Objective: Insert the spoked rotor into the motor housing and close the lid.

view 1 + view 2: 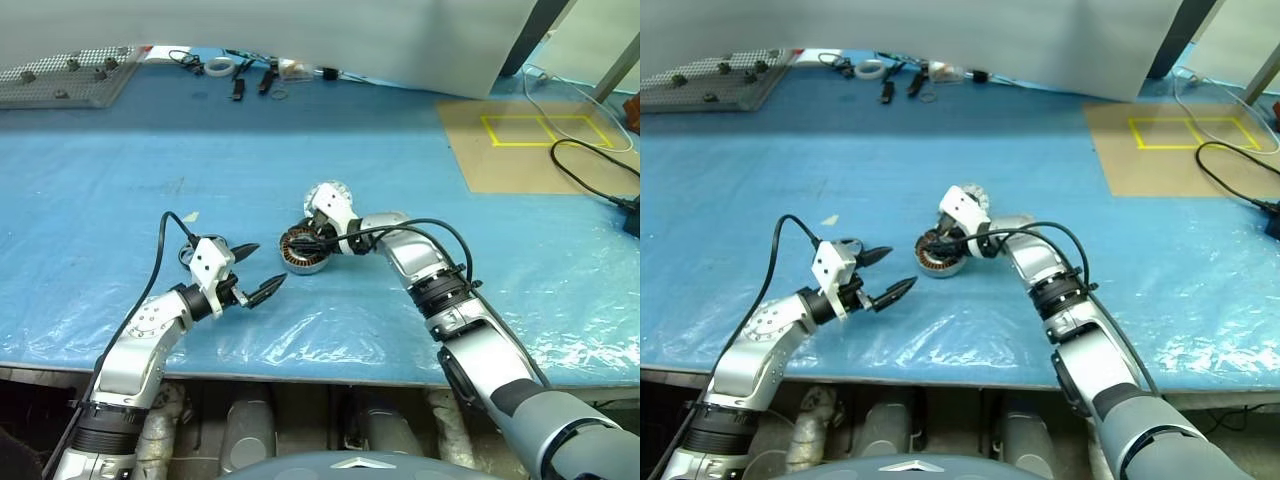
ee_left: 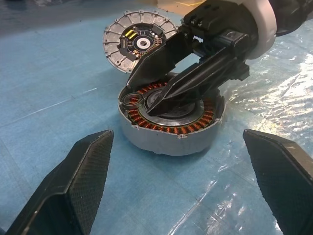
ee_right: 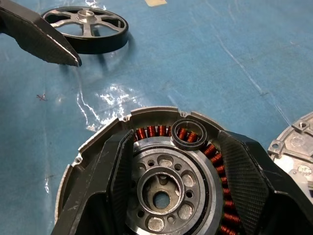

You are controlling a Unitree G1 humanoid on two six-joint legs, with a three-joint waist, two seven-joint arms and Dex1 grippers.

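The spoked rotor (image 3: 87, 29) lies just beside the spread, empty left gripper (image 1: 252, 270), while the right gripper (image 3: 171, 186), jaws apart, straddles the motor housing (image 2: 171, 122).

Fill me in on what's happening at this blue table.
The robot is putting a motor together. Its right gripper sits in the motor housing, jaws spread either side of the silver hub, gripping nothing; a small loose ring lies on the copper windings. The left gripper waits nearby, open and empty. The spoked rotor lies apart on the table, and the lid rests segmented face up behind the housing.
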